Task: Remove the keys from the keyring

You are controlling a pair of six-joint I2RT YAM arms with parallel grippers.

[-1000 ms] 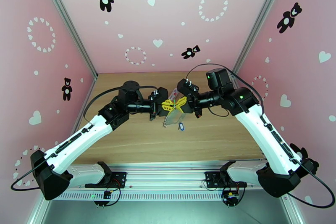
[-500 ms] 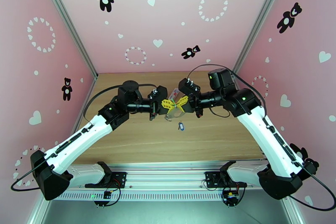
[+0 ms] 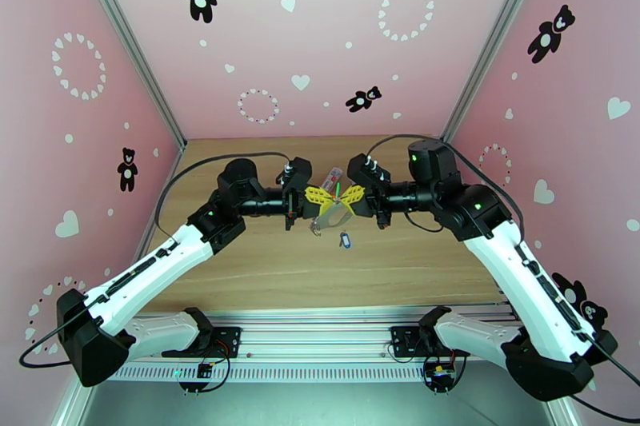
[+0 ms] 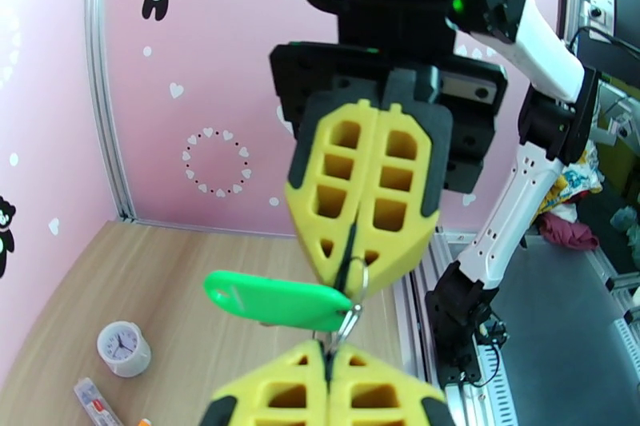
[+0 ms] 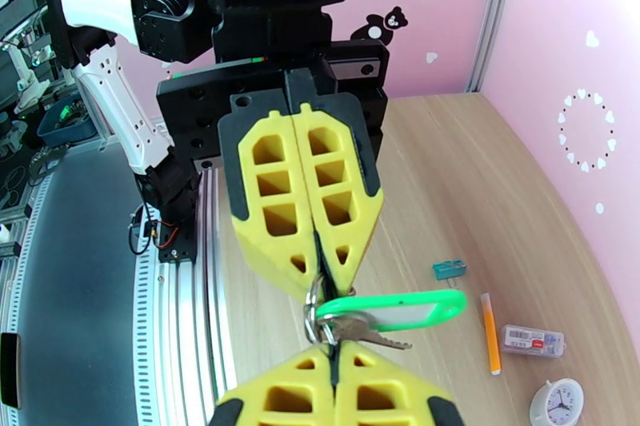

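after they rose and levelled, left hand (image 4: 326,349), right hand (image 4: 352,276); both clamped on keyring (image 5: 312,314)

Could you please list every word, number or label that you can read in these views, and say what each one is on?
Nothing here can be read outright.
The clock: dial numerals too small to read.
The labelled case: print on its label too blurred to read.
The green tag on the keyring: its pale insert looks blank.
The pink walls: hearts and bears, no words.
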